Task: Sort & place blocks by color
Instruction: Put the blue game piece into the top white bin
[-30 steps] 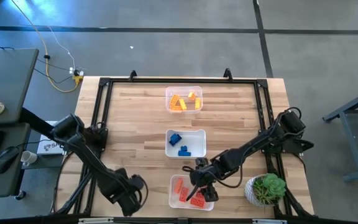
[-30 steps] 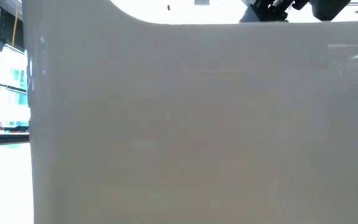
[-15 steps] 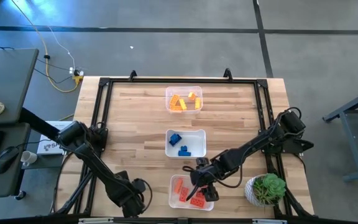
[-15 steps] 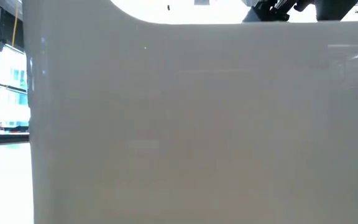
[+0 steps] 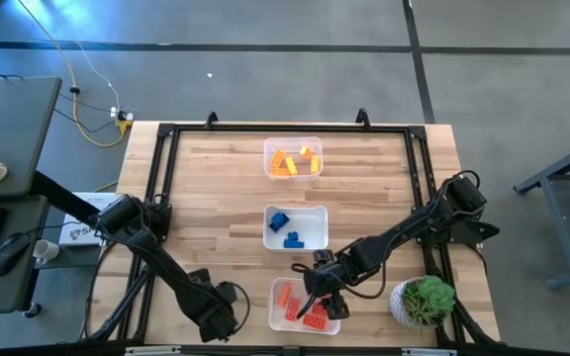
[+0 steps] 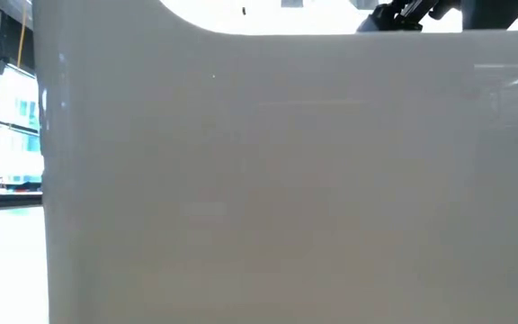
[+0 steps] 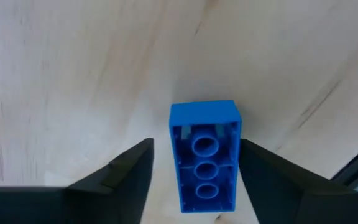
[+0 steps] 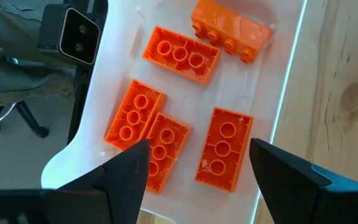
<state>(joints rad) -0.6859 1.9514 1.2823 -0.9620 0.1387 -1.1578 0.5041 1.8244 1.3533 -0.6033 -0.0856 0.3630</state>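
A blue block (image 7: 205, 155) lies hollow side up on the bare wood near the table's near edge. My left gripper (image 7: 196, 149) (image 5: 224, 314) points down over it, open, with one finger on either long side of the block; a gap shows at one finger, while the other stands right beside the block. My right gripper (image 8: 197, 155) (image 5: 320, 295) hangs open above the near tub (image 5: 277, 318), where several red blocks (image 8: 225, 148) lie flat. Yellow blocks (image 5: 295, 161) lie in the far tub, blue blocks (image 5: 285, 227) in the middle tub.
The three tubs stand in a row down the table's middle. A potted plant (image 5: 424, 300) stands at the near right corner. A black frame (image 5: 161, 178) runs round the table. In the low view a white wall (image 6: 286, 180) blocks nearly everything.
My left gripper has sunk toward the table and shifted a little toward the table's right edge, nearer the red tub.
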